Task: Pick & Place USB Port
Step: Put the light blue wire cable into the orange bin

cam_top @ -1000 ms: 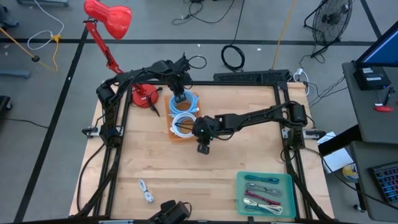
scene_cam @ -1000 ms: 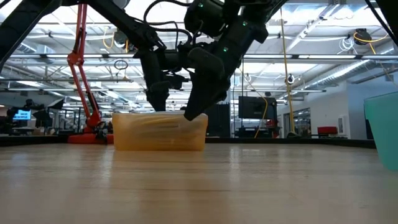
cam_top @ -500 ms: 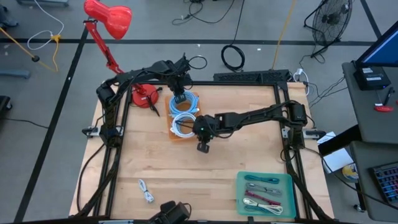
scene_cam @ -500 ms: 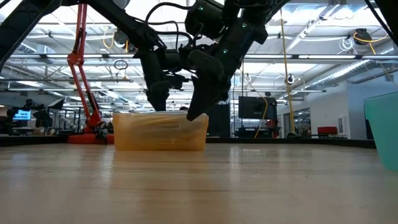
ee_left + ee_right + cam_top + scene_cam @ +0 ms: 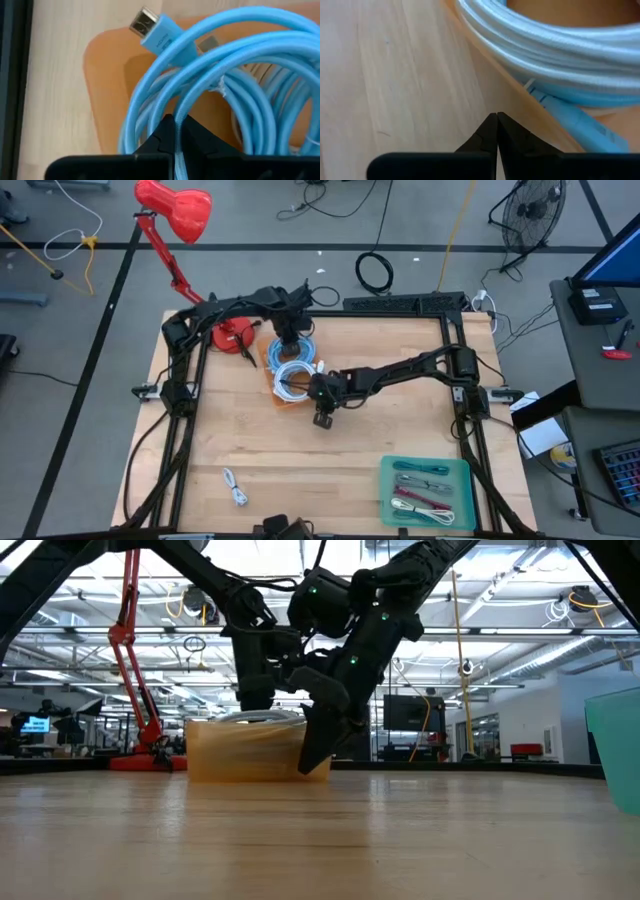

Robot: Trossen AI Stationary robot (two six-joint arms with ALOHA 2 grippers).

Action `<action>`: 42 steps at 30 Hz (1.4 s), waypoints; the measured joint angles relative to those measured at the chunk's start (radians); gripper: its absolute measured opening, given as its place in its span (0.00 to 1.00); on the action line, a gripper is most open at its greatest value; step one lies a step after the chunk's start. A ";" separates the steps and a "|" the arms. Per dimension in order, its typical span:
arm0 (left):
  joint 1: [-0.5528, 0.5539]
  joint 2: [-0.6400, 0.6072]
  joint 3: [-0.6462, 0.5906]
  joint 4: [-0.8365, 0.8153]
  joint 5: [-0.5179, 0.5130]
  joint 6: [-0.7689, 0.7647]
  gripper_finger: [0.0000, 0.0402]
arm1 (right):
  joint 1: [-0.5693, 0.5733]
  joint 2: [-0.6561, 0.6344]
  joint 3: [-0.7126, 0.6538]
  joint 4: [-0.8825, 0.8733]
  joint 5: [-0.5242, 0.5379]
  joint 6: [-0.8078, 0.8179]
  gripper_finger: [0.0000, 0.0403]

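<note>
Your left gripper (image 5: 176, 131) is clamping shut on one strand of the blue USB cable (image 5: 220, 85), whose coil is sitting in the orange tray (image 5: 283, 385) near the back middle of the table (image 5: 330, 450). In the left wrist view the strand is running straight between the two fingertips, while the plug end (image 5: 152, 31) is lying free over the tray's rim.

Your right gripper (image 5: 496, 131) is sitting at the tray's front edge with its fingertips pressed together and nothing visible between them; the whitish coil (image 5: 545, 40) is lying just beyond the tips, inside the tray.

You are risking several things from here:

- You are holding only one loop. If you lift, the rest of the coil is likely to unwind and trail, or drag the light tray along with it.
- The blue loops are lying against the second, paler coil in the same tray; the two could tangle and come up together.
- Your right gripper is closing on air, so I judge it is steadying nothing. If it is meant to pin the tray, it is not doing so.
- The two arms are working very near each other over the tray, so a sideways swing could bring them into contact.
- The green bin (image 5: 428, 492) at the front right is well apart from the tray, so a trailing cable could snag on the way.
</note>
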 joint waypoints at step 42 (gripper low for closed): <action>-0.037 -0.038 -0.014 -0.001 -0.517 0.033 0.37 | -0.004 -0.018 -0.002 0.035 0.014 0.036 0.00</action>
